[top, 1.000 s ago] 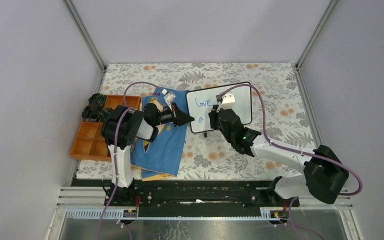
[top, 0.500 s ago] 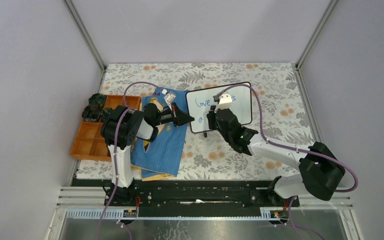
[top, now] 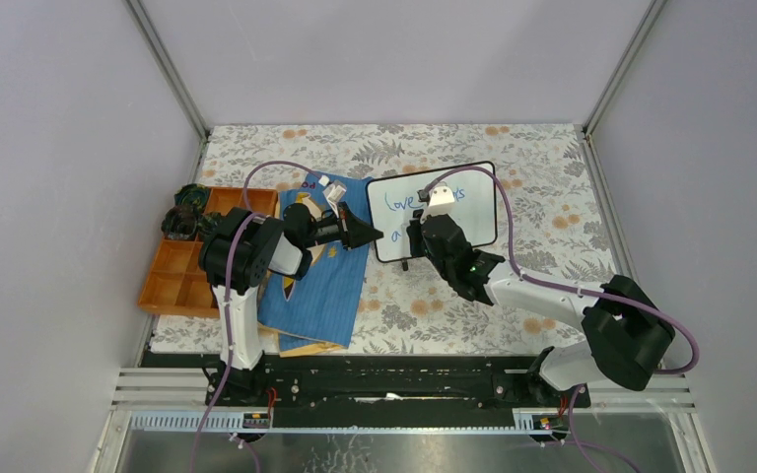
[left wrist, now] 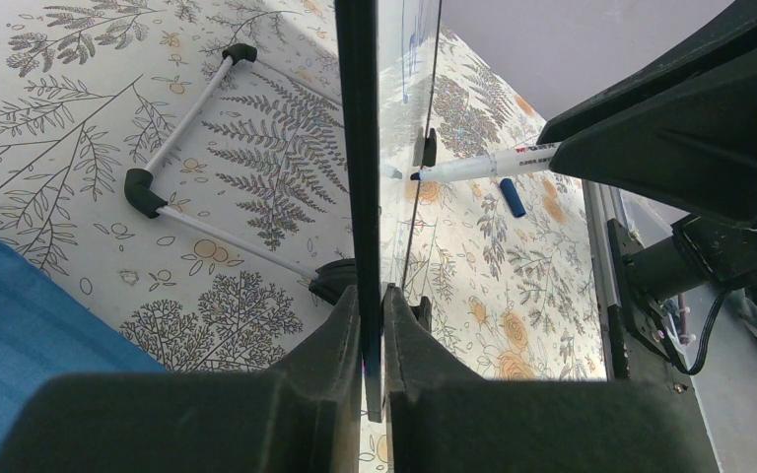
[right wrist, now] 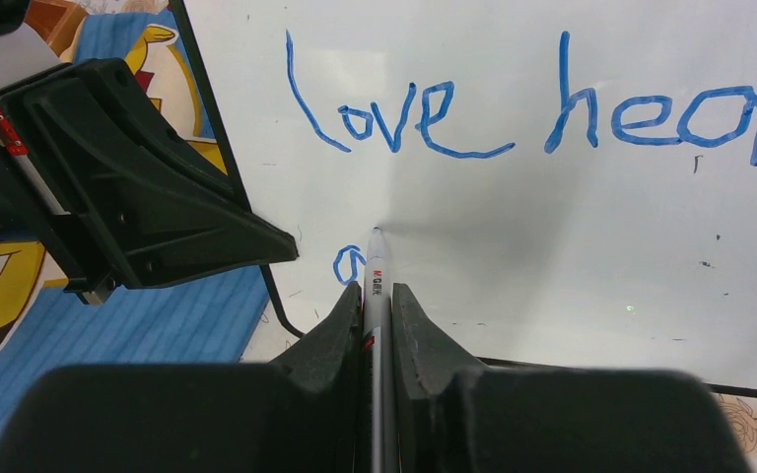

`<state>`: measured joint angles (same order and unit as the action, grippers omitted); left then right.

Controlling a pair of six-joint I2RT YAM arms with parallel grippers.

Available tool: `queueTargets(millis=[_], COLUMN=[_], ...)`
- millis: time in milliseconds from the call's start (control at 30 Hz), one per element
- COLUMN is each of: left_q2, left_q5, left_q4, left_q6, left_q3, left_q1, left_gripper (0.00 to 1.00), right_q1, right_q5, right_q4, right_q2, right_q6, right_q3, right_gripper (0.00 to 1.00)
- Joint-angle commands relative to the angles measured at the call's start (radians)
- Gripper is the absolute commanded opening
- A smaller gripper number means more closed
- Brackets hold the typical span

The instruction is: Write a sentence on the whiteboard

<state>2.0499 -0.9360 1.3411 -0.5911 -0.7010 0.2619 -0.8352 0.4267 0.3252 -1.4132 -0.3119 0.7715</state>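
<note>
Blue cursive sentence [right wrist: 564,99] on black-framed white whiteboard [right wrist: 591,256], upper frame: second line barely begun. My right tool [right wrist: 378,291] grips white marker [right wrist: 376,271]; left tool [left wrist: 372,301] clamps board edge.

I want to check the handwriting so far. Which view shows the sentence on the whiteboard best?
Right wrist: the sentence fills the frame, "love" legible above the marker tip. The top view shows it tiny, partly behind the right arm. The left wrist sees the whiteboard edge-on, so nothing is readable.

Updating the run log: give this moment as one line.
left pincer: shut on edge of small white black-framed whiteboard | right pincer: shut on white marker, tip at board | blue handwritten sentence: second line begun
</note>
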Motion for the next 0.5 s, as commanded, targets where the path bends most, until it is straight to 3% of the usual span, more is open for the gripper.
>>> queueTargets(millis=[0,467], left_q2=[0.038,0.037], left_q5=[0.067,0.068], left_q4=[-0.171,-0.174], left_q6=[0.098,0.1], left_q3=[0.014,0.013], left_q1=[0.003,0.003], left_gripper=[0.0,0.0], right_q1=[0.007,0.006], right_q5=[0.022,0.008], right_q4=[0.026,-0.003], right_q2=[-0.005,-0.009], right_q6=[-0.012,-0.027], right_q3=[0.033,0.004], right_gripper=[0.0,0.0])
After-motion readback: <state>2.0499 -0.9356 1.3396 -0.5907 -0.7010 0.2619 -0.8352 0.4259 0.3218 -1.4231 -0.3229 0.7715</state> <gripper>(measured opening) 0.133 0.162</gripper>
